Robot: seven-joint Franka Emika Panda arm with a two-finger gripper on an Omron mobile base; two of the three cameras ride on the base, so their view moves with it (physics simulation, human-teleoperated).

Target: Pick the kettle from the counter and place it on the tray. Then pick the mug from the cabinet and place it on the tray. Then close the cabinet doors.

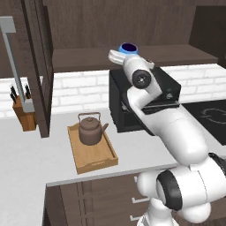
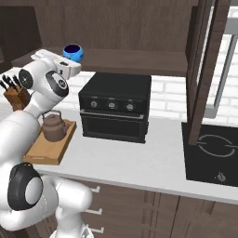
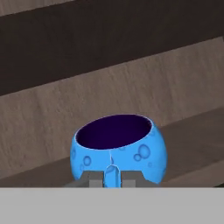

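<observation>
The mug [image 3: 118, 151] is seen in the hand view as a small, rounded bowl-like form in glossy bright blue, its skin dotted with bubble-like dimples and its inside dark purple-black; its mouth faces upward and its small handle is turned toward the camera, between the two grey fingertips [image 3: 92, 179]. The gripper [image 3: 111, 180] is closed on that handle, the fingers drawn tight on either side of it. The mug [image 1: 128, 48] is held up at the level of the shelf inside the cabinet [image 1: 132, 26], a dark-brown wooden body with a visible grain; whether its base touches the shelf cannot be told. An open cabinet door [image 1: 37, 66], tall and dark-framed, carries a long silver bar handle. On the smooth pale counter [image 1: 26, 154] lies the tray [image 1: 95, 161], a light-wood rectangle with a raised rim, its long axis running away from the counter's front edge. The kettle [image 1: 91, 129], squat, round and metallic brown, stands upright on the tray's far half, its thin handle arched over the lid and its short spout pointing right in the left base view.
</observation>
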